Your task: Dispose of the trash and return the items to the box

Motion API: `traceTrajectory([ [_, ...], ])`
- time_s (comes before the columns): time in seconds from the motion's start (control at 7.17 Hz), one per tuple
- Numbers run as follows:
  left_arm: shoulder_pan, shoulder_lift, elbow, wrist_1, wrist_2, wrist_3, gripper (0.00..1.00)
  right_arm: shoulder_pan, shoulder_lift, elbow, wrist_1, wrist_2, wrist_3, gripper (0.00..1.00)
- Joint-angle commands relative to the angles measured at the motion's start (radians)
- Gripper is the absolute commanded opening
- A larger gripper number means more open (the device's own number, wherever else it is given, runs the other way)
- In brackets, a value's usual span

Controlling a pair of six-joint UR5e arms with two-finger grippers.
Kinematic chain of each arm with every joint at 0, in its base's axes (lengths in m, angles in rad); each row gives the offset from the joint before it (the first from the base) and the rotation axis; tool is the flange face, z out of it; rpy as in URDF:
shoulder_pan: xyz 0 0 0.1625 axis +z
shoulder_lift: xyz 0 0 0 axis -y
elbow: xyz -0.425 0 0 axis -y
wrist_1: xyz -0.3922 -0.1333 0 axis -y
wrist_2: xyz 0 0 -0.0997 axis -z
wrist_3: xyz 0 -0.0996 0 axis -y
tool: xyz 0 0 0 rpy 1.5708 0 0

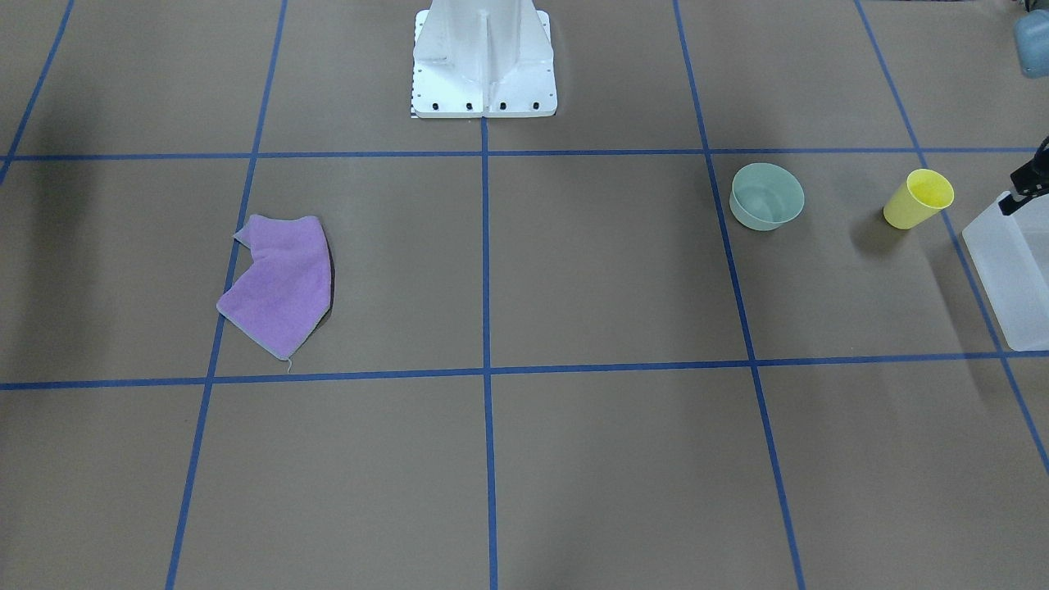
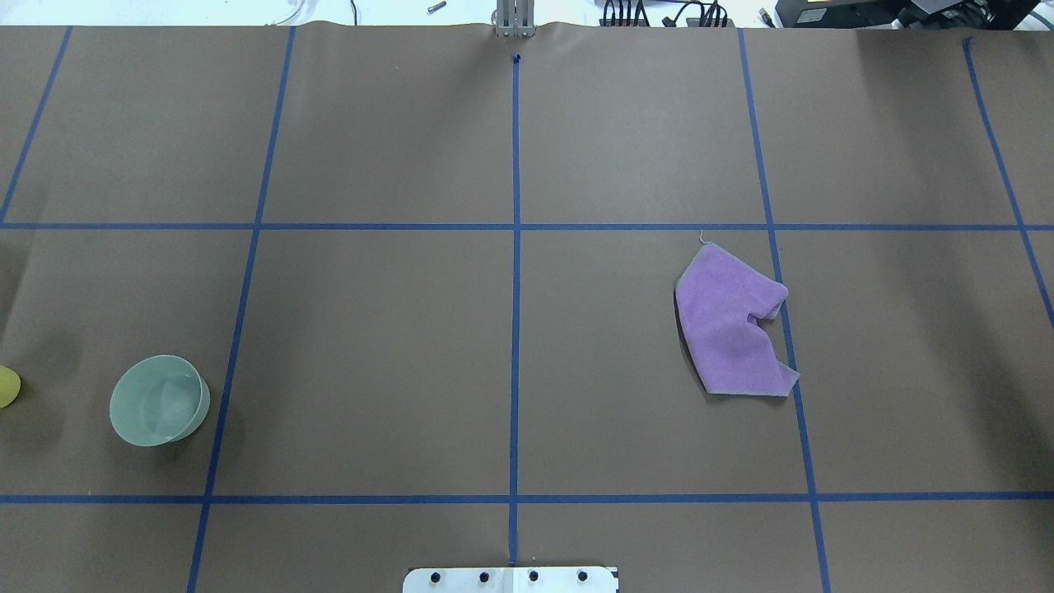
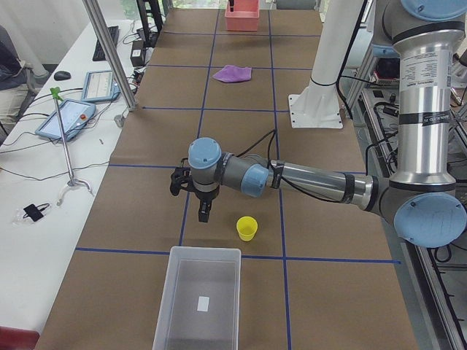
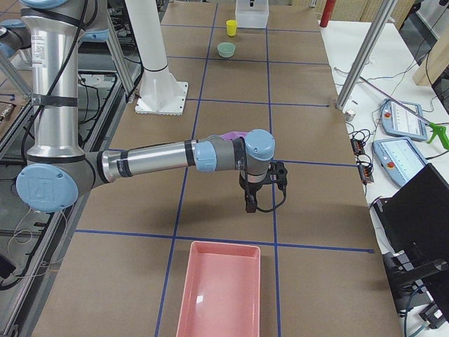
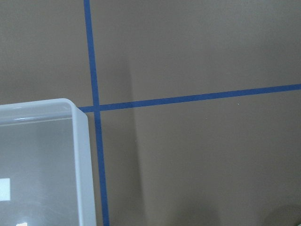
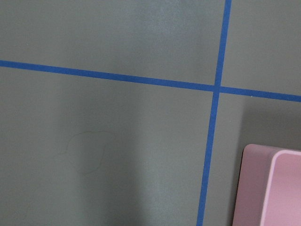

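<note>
Hovering near the cup (image 3: 247,228), left gripper (image 3: 202,211) hadn't grabbed it; couldn't tell whether its fingers were apart. Probably cup into box (image 3: 205,250) next.

Table count:
- one bowl (image 1: 766,197), mint green
- one cup (image 1: 918,199), yellow
- one frosted bin (image 3: 191,284)
- one purple cloth (image 1: 283,287)
- one pink tray (image 4: 221,295)

That makes five loose things in all.

Rig: one white base (image 1: 483,74), two arms — left arm (image 3: 314,182), right arm (image 4: 154,161).
</note>
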Motion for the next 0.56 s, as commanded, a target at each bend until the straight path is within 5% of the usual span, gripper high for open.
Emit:
traceTrajectory([
  [0.0, 0.093, 0.121, -0.031, -0.127, 0.038, -0.113, 0.98, -0.002, 0.002, -0.005, 0.000, 0.007, 0.000, 1.00],
  [0.42, 0.246, 0.134, -0.024, -0.226, 0.126, -0.335, 0.98, -0.008, 0.005, -0.007, 0.000, 0.009, 0.002, 1.00],
])
